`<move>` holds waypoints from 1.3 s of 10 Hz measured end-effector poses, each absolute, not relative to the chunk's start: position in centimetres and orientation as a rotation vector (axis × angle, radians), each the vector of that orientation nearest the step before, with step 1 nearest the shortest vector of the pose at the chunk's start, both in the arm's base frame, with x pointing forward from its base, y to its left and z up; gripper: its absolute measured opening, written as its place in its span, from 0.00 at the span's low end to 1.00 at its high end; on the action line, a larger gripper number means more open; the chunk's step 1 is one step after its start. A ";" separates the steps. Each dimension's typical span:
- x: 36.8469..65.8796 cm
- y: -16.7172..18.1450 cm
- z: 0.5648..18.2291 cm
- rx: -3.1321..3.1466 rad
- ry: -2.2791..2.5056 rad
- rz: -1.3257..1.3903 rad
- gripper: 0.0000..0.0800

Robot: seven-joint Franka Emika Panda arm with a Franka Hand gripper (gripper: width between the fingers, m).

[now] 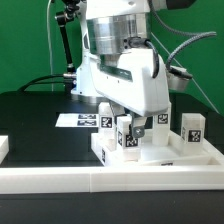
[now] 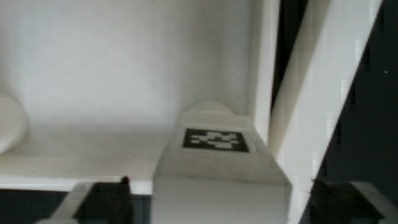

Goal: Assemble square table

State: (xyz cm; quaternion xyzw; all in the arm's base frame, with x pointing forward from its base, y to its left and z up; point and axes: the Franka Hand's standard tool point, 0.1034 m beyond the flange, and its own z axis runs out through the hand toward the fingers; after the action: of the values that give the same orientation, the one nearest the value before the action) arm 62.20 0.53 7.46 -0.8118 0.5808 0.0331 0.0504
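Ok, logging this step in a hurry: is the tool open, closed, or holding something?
Tool: open. The jaws stand either side of a leg with a gap showing on each side, so nothing is gripped.

Arm bent low, wrist vertical, claw [image 1: 133, 128] pointing down, jaws apart.

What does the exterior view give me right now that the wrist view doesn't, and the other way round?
Exterior only: the arm over the square table slab, several tagged leg blocks standing on it, the marker board behind, and the long white rail in front. Wrist only: a close look between the fingertips at one tag on a white part, beside a tall white edge. Shared: white tagged furniture parts under the gripper.
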 end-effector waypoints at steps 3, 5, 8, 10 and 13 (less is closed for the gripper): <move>62.4 0.9 7.7 -2.710 1.377 0.086 0.80; 62.4 0.9 7.6 -2.793 1.193 0.076 0.81; 62.3 0.7 7.7 -2.966 0.778 0.047 0.81; 62.4 0.8 7.7 -3.052 0.500 0.033 0.81; 62.3 0.5 7.6 -3.100 0.066 0.014 0.81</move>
State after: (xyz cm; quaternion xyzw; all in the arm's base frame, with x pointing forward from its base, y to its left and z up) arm 62.30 0.51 7.59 -0.9996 0.0214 0.0047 0.0205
